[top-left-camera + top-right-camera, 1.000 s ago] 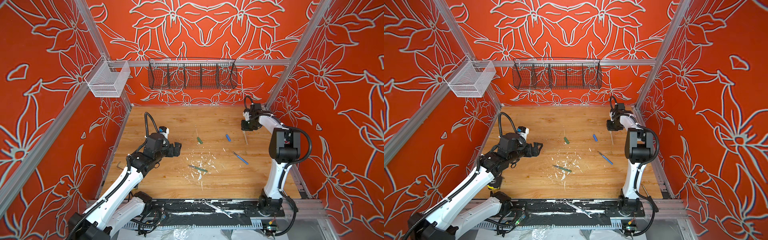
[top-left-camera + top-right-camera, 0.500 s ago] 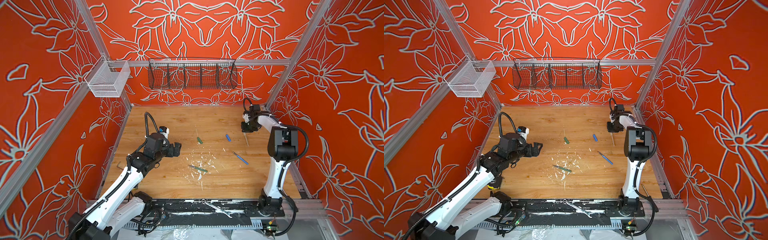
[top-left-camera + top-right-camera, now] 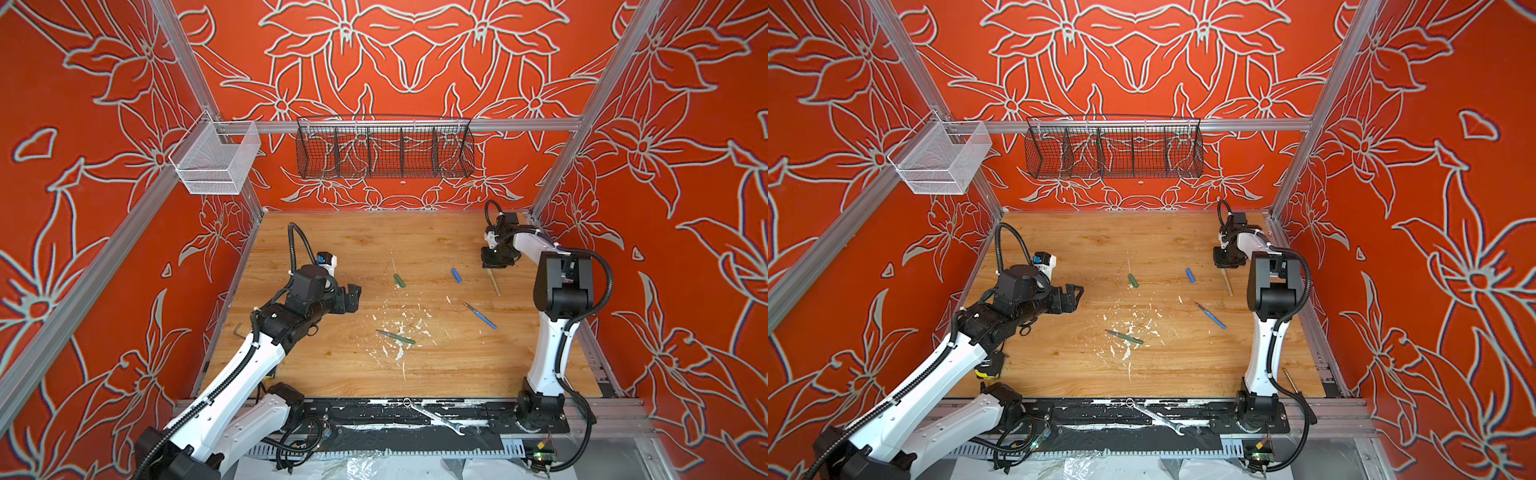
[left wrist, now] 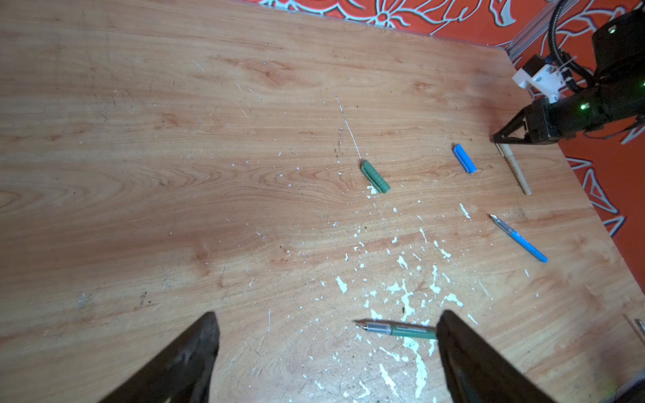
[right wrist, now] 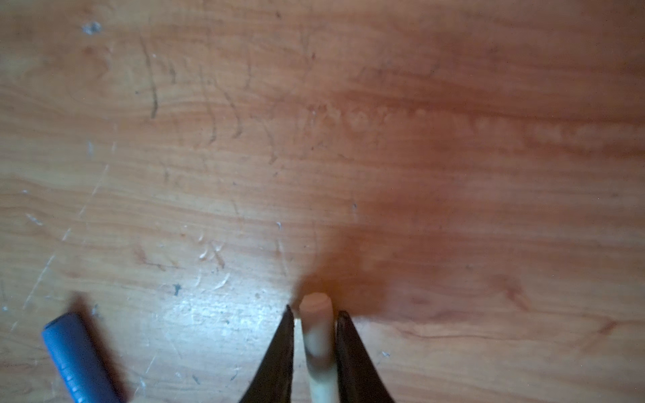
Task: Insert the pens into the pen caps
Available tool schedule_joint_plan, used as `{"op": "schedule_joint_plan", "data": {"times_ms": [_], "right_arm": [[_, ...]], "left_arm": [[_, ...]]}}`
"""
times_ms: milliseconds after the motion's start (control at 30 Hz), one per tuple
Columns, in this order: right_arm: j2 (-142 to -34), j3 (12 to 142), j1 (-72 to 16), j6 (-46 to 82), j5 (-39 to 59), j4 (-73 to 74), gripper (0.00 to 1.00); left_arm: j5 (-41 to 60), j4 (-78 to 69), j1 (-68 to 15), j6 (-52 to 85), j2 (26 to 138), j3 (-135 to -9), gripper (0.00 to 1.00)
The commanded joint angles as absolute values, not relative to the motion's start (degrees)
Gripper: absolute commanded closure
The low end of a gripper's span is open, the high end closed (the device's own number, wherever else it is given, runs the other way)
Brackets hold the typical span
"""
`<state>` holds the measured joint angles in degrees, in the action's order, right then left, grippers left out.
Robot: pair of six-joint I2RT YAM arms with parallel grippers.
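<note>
in both top views the right gripper [image 3: 492, 266] sits over the far end of the beige pen [image 3: 495, 283], just right of the blue cap [image 3: 456, 275]. left wrist: the left gripper [image 4: 328, 314] gapes wide, empty, with the green pen [image 4: 398, 329] at one fingertip. right wrist: jaws barely parted astride the beige pen.

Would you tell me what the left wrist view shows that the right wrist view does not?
Only the left wrist view: the green pen, green cap, blue pen and open left gripper. Only the right wrist view: the slim gaps beside the beige pen inside the right gripper. Both: the beige pen, blue cap, right gripper and wooden table.
</note>
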<state>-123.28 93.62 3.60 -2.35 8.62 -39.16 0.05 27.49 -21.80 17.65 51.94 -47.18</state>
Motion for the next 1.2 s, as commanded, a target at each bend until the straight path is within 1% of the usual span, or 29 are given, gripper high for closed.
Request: {"op": "schedule_joint_plan", "data": {"times_ms": [0,167,367,567,700,900,1033,1167], "right_arm": [[-124.4,93.0,4.0,-2.9,6.6,-39.5,0.68],[-124.0,93.9,4.0,-2.0,7.2,-40.0,0.56],[-119.3,93.6,4.0,0.0,8.7,-38.8,0.41],[-113.6,93.3,4.0,1.2,8.6,-38.9,0.3],[-111.7,92.2,3.9,2.1,8.0,-38.7,0.28],[-115.0,90.1,4.0,2.9,9.2,-37.6,0.27],[-115.8,87.5,3.9,4.0,12.6,-34.8,0.28],[-116.6,88.3,4.0,5.0,12.9,-35.1,0.29]], "left_arm": [[-1.2,28.8,-21.6,17.0,49.8,-48.5,0.03],[-1.6,31.1,-21.6,17.0,49.1,-50.2,0.03],[-1.9,32.3,-21.6,17.7,46.8,-50.7,0.03],[-1.5,32.3,-21.6,17.6,48.0,-51.8,0.03],[-0.3,30.8,-21.6,17.8,49.0,-51.4,0.03],[1.1,29.9,-21.6,17.8,49.7,-50.5,0.03],[7.1,25.8,-21.6,17.7,50.5,-47.4,0.03],[8.5,24.3,-21.6,18.4,53.4,-46.1,0.03]]}}
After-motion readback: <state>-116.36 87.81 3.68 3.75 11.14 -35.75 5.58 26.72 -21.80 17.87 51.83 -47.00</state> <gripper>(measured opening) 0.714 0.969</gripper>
